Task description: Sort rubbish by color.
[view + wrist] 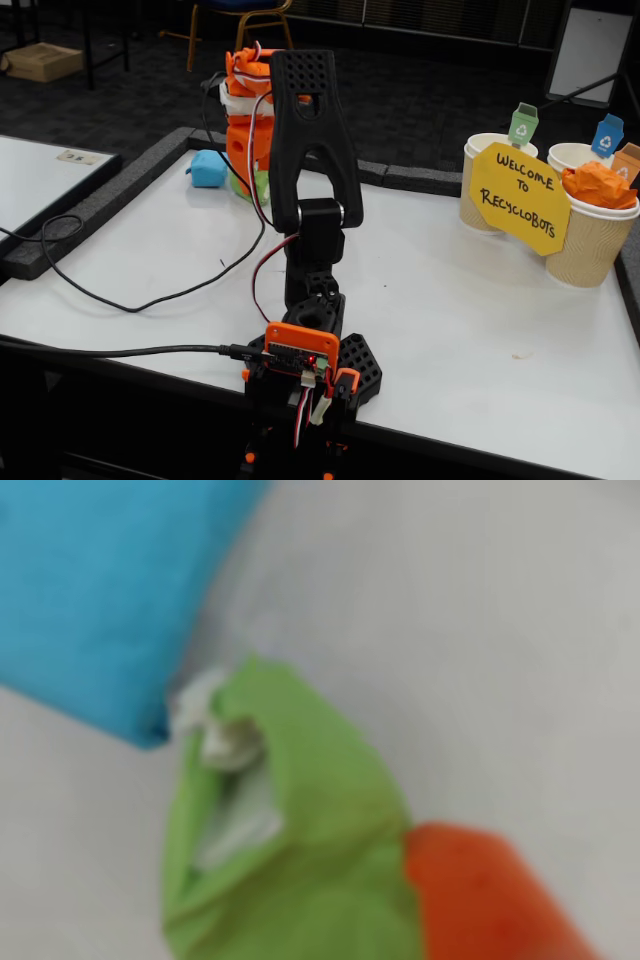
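Observation:
In the wrist view, which is blurred, the green wad (320, 830) fills the lower middle, with the light blue wad (100, 590) at the upper left, close beside it. One orange finger (490, 900) touches the green wad's right side; the other finger is out of view. In the fixed view my gripper (251, 182) reaches down at the table's far left side onto the green wad (261, 186), partly hidden behind the black arm. The blue wad (208, 168) lies just left of it. The orange wad (598, 184) sits inside the front tan cup (588, 245) at the right.
Three tan cups stand at the far right, with green (523, 125), blue (607, 135) and orange tags. The yellow sign (518, 197) leans on them. The arm's base (305, 350) is clamped at the near edge. Black cables (120, 300) run across the left of the white table (450, 300).

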`<action>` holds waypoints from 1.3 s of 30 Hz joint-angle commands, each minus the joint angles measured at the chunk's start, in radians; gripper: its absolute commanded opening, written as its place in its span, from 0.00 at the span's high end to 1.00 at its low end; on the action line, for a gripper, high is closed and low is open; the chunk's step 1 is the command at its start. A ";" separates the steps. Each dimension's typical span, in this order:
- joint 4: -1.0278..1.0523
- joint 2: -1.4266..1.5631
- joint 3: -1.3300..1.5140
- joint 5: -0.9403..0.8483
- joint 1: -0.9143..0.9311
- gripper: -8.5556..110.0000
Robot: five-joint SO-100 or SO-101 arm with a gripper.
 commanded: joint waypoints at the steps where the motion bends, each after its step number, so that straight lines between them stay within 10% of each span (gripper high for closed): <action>1: -0.029 0.049 -0.032 0.006 -0.018 0.93; 26: 0.281 0.595 -0.104 -0.405 0.160 0.93; 39: 0.230 1.250 0.357 -0.750 0.437 0.93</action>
